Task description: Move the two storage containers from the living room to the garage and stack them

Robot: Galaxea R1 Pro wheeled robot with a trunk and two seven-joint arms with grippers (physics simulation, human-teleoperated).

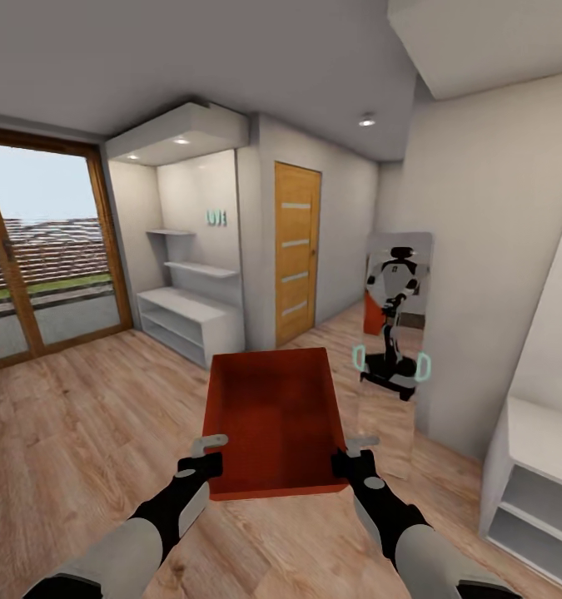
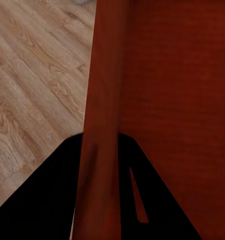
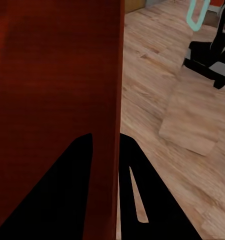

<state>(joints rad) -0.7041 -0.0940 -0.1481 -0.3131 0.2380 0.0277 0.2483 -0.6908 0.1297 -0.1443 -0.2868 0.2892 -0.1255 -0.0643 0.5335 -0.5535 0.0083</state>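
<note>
While it stands on the wood floor (image 1: 81,416), the robot holds one storage container (image 1: 272,424) out in front.
The left gripper (image 1: 207,453) and right gripper (image 1: 353,456) each pinch one side wall, arms stretched forward.

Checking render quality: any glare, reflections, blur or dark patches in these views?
Head view: sharp, evenly lit, mirror reflects the robot. Left wrist view: container wall soft-edged, left gripper's fingers pure black. Right wrist view: black fingers too, no glare.
</note>
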